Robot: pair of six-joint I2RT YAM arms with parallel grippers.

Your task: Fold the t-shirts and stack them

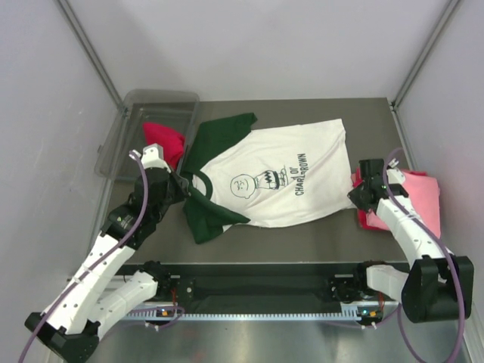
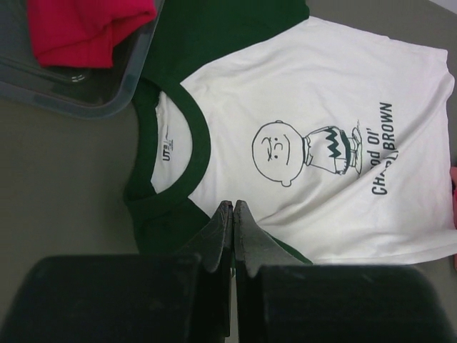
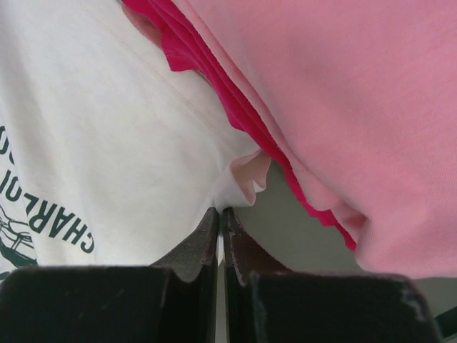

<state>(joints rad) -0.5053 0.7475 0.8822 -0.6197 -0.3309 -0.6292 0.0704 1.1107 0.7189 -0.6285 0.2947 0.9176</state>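
White shirt (image 1: 280, 181) is partly lifted at the centre of the table (image 1: 302, 238). Left fingers (image 2: 216, 239) are pinching its green sleeve at 8 o'clock. Right fingers (image 3: 194, 249) are pinching its hem at 3 o'clock, beside the pink shirt (image 1: 420, 193), which is resting on a red shirt (image 1: 369, 220).

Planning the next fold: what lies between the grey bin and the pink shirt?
The white t-shirt with green sleeves, stretched from the bin to the pink shirt; the top view shows it.

Top cam: high overhead, looks down. Wrist cams: close, low; all share white t-shirt (image 1: 280, 174).
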